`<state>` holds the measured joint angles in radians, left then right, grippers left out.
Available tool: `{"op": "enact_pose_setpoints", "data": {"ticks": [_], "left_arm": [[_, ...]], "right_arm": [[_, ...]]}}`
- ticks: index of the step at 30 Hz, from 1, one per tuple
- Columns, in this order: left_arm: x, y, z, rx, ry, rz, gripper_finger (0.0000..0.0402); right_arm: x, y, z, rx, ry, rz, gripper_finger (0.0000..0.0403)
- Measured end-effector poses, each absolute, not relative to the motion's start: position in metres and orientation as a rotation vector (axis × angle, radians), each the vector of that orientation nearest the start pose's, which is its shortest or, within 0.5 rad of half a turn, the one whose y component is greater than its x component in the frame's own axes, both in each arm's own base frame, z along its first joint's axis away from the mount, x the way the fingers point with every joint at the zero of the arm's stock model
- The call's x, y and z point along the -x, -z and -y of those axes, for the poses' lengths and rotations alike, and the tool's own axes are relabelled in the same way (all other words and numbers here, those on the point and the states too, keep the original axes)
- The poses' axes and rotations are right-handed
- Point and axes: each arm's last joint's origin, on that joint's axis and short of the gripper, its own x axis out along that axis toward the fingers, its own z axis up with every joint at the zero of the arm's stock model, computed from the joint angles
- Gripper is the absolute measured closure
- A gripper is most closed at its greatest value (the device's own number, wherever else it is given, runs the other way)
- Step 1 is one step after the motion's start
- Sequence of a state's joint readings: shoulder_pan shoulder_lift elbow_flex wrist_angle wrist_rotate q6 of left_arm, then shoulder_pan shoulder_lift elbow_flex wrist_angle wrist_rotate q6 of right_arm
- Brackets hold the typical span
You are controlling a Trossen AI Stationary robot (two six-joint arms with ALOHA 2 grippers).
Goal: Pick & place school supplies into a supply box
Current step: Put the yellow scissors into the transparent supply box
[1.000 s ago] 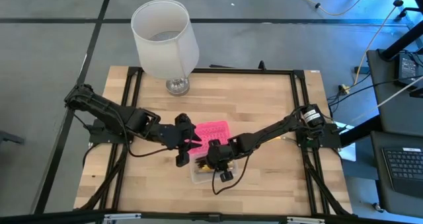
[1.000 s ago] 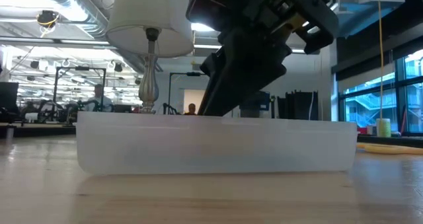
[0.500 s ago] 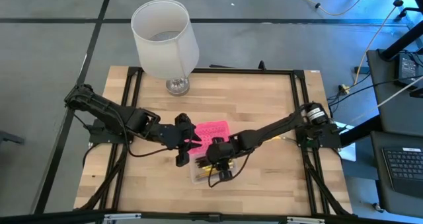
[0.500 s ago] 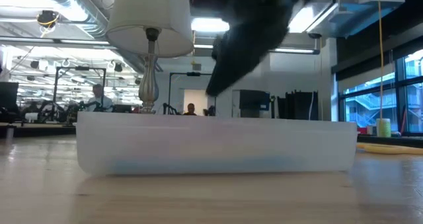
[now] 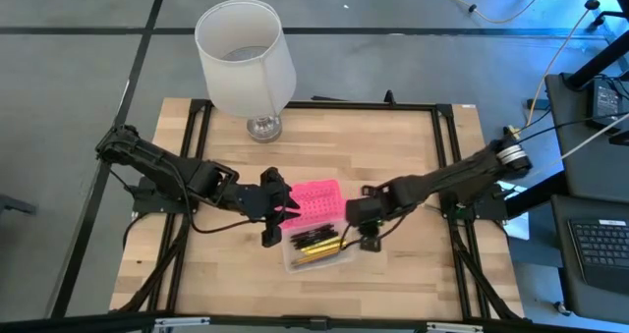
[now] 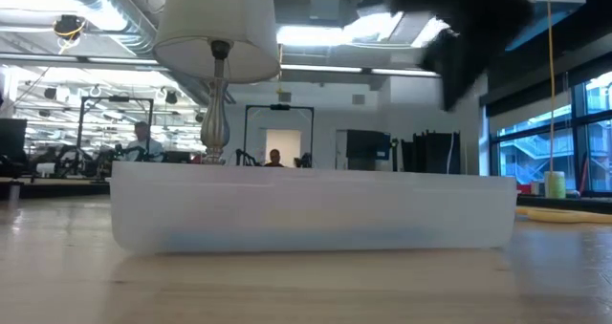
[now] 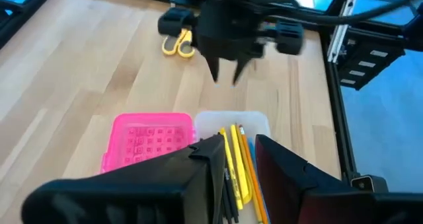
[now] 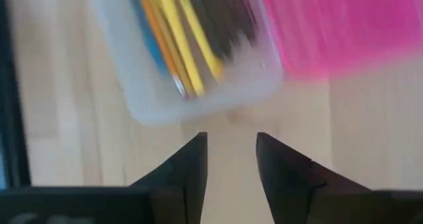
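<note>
**Supply box loaded with pens; both hands beside it**

1. Supply box. The supply box (image 5: 316, 237) lies on the wooden tabletop (image 5: 393, 156), just below the centre of the high view. Its pink lid (image 5: 316, 198) is folded open and lies flat above the clear base (image 5: 319, 257). In the low view the base (image 6: 311, 207) fills the middle of the frame as a frosted wall.

2. School supplies. Several pens and pencils (image 5: 316, 243), black and yellow, lie inside the base, slanted together. The left wrist view shows them (image 7: 234, 164) side by side in yellow, black and orange. The yellow-handled scissors (image 7: 176, 44) lie on bare tabletop at the upper left of that view, well apart from the box.

3. Right hand. The right hand (image 5: 370, 237) hovers just right of the base. Its fingers are spread with nothing between them, as the right wrist view (image 8: 228, 161) confirms.

4. Left hand. The left hand (image 5: 272, 225) sits at the left edge of the box, beside the lid. Its fingers stand apart, holding nothing.

5. Other items. A white lamp (image 5: 246, 63) stands at the upper left of the tabletop.
</note>
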<state>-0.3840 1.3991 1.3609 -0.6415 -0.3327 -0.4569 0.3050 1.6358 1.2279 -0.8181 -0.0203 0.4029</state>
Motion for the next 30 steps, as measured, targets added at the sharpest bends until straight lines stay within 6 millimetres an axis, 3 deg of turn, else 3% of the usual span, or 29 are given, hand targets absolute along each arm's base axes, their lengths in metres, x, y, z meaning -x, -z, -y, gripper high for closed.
{"op": "enact_pose_setpoints", "data": {"ticks": [9,13,22,30], "left_arm": [[-0.278,-0.355,0.101,0.190,-0.137,-0.613,0.0321],[-0.278,-0.355,0.100,0.183,-0.159,-0.601,0.0320],[-0.279,-0.356,0.100,0.178,-0.185,-0.586,0.0324],[-0.279,-0.347,0.101,0.200,-0.014,-0.504,0.0321]], "right_arm": [[-0.219,-0.203,-0.066,-0.351,0.246,-1.422,0.0269],[-0.198,-0.193,-0.053,-0.367,0.318,-1.412,0.0250],[-0.192,-0.182,-0.034,-0.296,0.319,-1.416,0.0145],[-0.192,-0.179,-0.031,-0.133,0.257,-1.422,0.0126]]}}
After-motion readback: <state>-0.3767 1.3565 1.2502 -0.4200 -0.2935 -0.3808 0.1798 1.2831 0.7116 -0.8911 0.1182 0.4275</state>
